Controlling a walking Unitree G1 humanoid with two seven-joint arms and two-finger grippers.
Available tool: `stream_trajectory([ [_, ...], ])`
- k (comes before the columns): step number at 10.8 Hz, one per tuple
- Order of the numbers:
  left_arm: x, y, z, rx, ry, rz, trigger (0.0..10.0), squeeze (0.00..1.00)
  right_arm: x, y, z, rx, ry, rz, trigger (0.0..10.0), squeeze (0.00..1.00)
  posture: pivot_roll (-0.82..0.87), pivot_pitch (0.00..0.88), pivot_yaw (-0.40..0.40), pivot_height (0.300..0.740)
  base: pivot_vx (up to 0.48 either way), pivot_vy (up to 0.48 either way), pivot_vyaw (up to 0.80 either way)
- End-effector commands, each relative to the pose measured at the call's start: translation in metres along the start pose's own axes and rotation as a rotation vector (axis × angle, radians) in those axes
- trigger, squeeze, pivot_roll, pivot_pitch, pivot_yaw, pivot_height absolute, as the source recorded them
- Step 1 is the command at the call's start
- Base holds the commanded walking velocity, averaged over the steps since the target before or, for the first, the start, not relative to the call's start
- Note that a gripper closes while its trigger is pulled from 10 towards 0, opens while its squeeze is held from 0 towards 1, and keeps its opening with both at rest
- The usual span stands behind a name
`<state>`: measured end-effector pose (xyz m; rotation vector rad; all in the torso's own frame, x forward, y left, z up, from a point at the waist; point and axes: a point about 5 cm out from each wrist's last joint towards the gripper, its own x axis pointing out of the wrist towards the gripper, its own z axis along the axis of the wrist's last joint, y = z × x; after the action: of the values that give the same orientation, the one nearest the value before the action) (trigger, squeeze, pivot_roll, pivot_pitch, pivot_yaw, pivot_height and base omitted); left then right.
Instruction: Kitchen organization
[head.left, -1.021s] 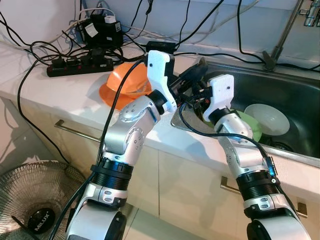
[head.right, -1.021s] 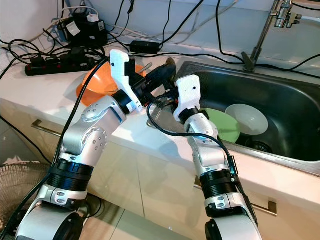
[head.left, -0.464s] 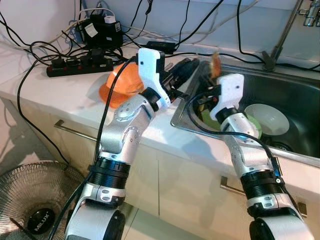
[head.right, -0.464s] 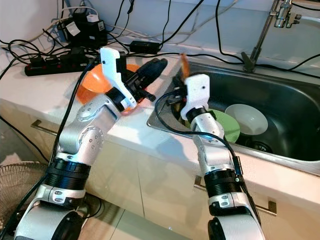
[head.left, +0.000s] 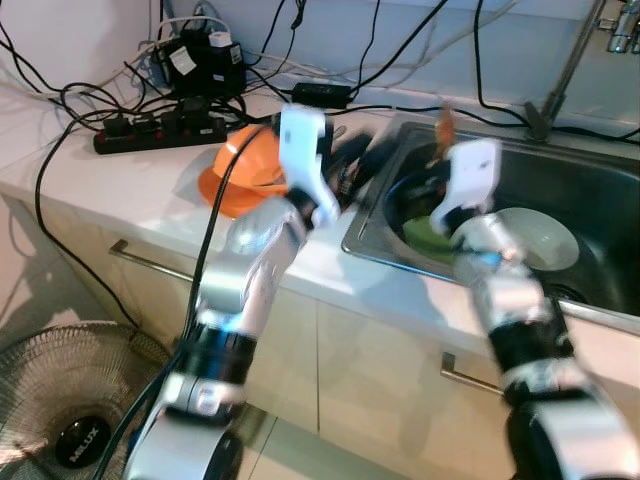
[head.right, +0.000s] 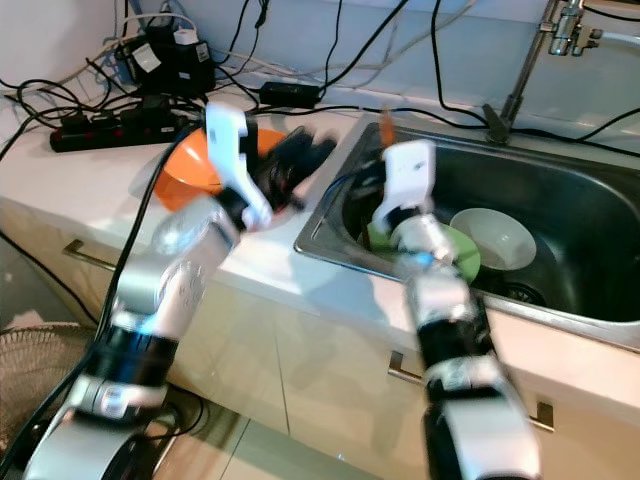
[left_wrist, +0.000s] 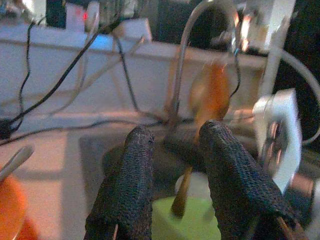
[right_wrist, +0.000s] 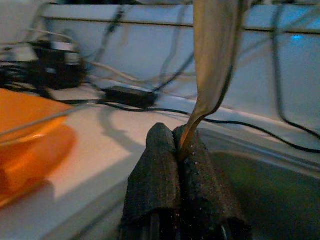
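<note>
Wooden spoon (right_wrist: 216, 55) upright (bowl up) over sink (head.left: 590, 190).

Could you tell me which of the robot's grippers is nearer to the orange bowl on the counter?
The left. The left gripper hangs at the counter's edge right beside the orange bowl, fingers open. The right gripper is farther off, over the sink, shut on a wooden spoon.

Power strip (head.left: 160, 130): black, on the counter at upper left — cables tangled around it
Adapter box (head.left: 205, 62): black, behind the strip against the wall, white labels on it
Small black brick (head.left: 320, 92): upper centre, by the wall
Fan (head.left: 75, 400): on the floor, lower left — wire grille, dark hub
Drawer handle (head.left: 150, 262): metal bar on the cabinet front, left of centre
</note>
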<state>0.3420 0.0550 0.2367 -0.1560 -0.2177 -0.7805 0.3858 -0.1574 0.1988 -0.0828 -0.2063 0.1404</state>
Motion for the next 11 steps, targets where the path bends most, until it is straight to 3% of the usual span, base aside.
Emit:
stream_trajectory([
  [1,-0.005,0.002,-0.008,0.064,0.074,0.019,10.0,0.00,0.004,-0.008,0.002,-0.019,0.008,-0.049,10.0,0.00,0.15,0.003,0.043,0.740,0.000,0.000,0.00],
  [2,-0.017,0.008,-0.033,0.126,0.215,0.050,10.0,0.00,0.007,-0.021,-0.005,-0.054,0.074,-0.116,10.0,0.00,0.16,0.000,0.040,0.740,0.000,0.000,0.00],
  [5,-0.036,0.007,-0.067,0.126,0.400,0.052,10.0,0.00,0.005,-0.031,-0.022,-0.079,0.184,-0.190,10.0,0.00,0.17,0.000,0.031,0.740,0.000,0.000,0.00],
  [10,-0.044,-0.003,-0.077,0.109,0.464,0.006,10.0,0.00,-0.001,-0.018,-0.049,-0.027,0.322,-0.180,10.0,0.00,0.19,0.000,0.026,0.740,0.000,0.000,0.00],
  [11,-0.044,-0.005,-0.077,0.107,0.468,-0.003,10.0,0.00,-0.001,-0.017,-0.051,-0.015,0.330,-0.175,10.0,0.15,0.19,0.000,0.026,0.740,0.000,0.000,0.00],
])
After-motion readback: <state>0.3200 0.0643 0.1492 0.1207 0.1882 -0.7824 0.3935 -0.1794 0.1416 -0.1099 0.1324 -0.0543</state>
